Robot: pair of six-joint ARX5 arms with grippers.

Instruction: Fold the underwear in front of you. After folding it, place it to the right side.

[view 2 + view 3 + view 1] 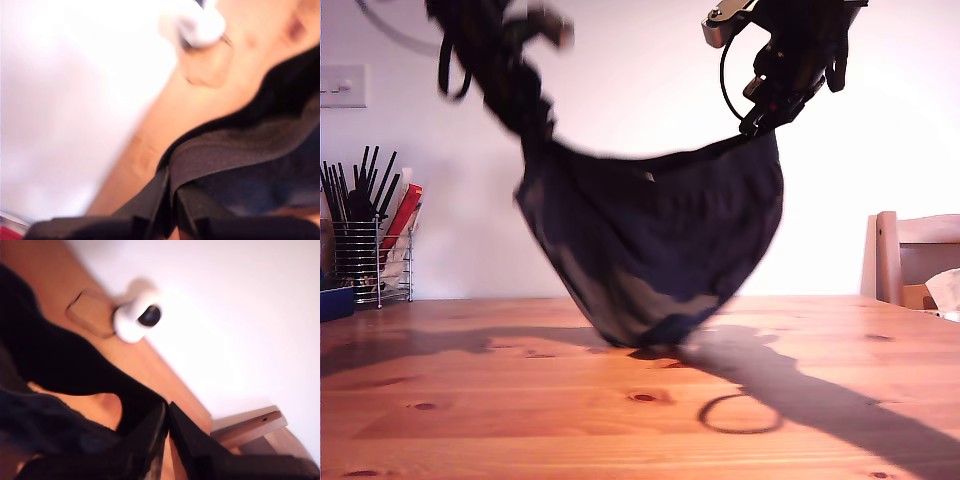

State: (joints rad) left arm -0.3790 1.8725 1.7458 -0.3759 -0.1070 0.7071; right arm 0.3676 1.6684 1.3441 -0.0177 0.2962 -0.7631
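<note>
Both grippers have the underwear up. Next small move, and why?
Probably lower both together until the underwear lies on the table. My first gripper and second gripper pinch its top edge, it hangs slack between them, and only its lowest part touches the wood.

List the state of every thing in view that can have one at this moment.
underwear: unfolded, lifted by its waistband at both ends, sagging between them, lowest part at or just touching the table.
my first gripper: shut on the waistband.
my second gripper: shut on the underwear's edge.
wire utensil rack: upright, holding utensils.
</note>
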